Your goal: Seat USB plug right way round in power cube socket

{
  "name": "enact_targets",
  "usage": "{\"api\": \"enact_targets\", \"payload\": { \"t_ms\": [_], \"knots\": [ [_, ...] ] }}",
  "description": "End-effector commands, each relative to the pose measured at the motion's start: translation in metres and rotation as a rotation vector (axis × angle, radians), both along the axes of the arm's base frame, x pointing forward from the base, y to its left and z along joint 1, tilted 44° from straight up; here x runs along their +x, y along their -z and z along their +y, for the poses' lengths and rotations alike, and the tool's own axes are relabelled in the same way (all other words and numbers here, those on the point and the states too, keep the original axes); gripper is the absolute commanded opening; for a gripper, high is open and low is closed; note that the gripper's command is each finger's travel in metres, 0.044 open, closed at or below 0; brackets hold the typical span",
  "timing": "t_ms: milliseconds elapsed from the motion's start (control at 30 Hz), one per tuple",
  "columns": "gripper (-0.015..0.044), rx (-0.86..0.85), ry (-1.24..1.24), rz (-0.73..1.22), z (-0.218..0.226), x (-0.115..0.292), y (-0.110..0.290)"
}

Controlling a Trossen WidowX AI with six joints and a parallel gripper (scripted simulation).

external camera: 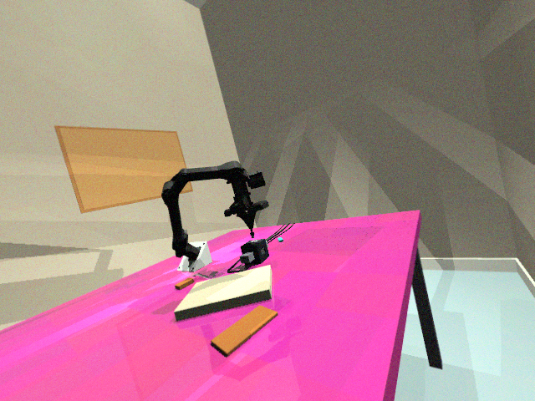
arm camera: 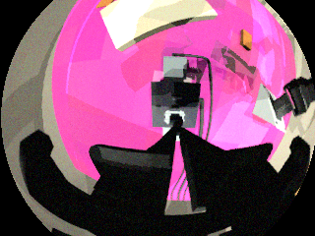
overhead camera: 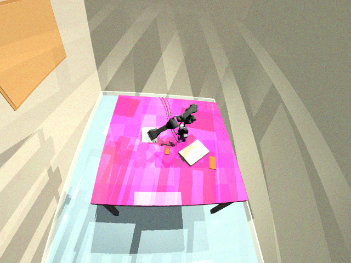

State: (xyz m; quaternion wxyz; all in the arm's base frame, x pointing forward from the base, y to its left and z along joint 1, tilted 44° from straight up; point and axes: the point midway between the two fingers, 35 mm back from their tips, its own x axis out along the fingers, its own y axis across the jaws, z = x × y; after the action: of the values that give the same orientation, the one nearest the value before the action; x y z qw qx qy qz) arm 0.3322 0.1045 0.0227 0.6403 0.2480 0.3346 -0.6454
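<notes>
The dark power cube (external camera: 256, 252) (arm camera: 172, 94) stands on the pink table (overhead camera: 158, 183) (external camera: 345, 280) to the right of the arm's white base (overhead camera: 146, 134) (external camera: 196, 257). In the top view it shows just below the arm. My gripper (external camera: 252, 230) (arm camera: 177, 132) (overhead camera: 182, 137) points straight down over the cube's top. It is shut on the small USB plug (external camera: 252, 236) (arm camera: 175, 117). The plug hangs just above the cube's top socket, with a small gap showing in the exterior view. Which way round the plug faces is too small to tell.
A flat white box (overhead camera: 194, 152) (external camera: 224, 291) (arm camera: 157, 7) lies right beside the cube. An orange slab (overhead camera: 211, 162) (external camera: 244, 329) lies beyond it, a small orange block (overhead camera: 166, 150) (external camera: 184, 283) near the base. Dark cables (overhead camera: 165, 107) (external camera: 278, 228) run from the cube to the table's far edge.
</notes>
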Motion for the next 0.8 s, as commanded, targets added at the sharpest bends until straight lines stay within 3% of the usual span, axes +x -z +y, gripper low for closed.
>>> {"api": "enact_targets", "payload": {
  "t_ms": [0, 767],
  "knots": [
    [0.0, 0.006, -0.001, 0.002, 0.0002, -0.0002, 0.0007],
    [0.0, 0.027, 0.001, 0.002, -0.0006, -0.001, 0.0037]
  ]
}}
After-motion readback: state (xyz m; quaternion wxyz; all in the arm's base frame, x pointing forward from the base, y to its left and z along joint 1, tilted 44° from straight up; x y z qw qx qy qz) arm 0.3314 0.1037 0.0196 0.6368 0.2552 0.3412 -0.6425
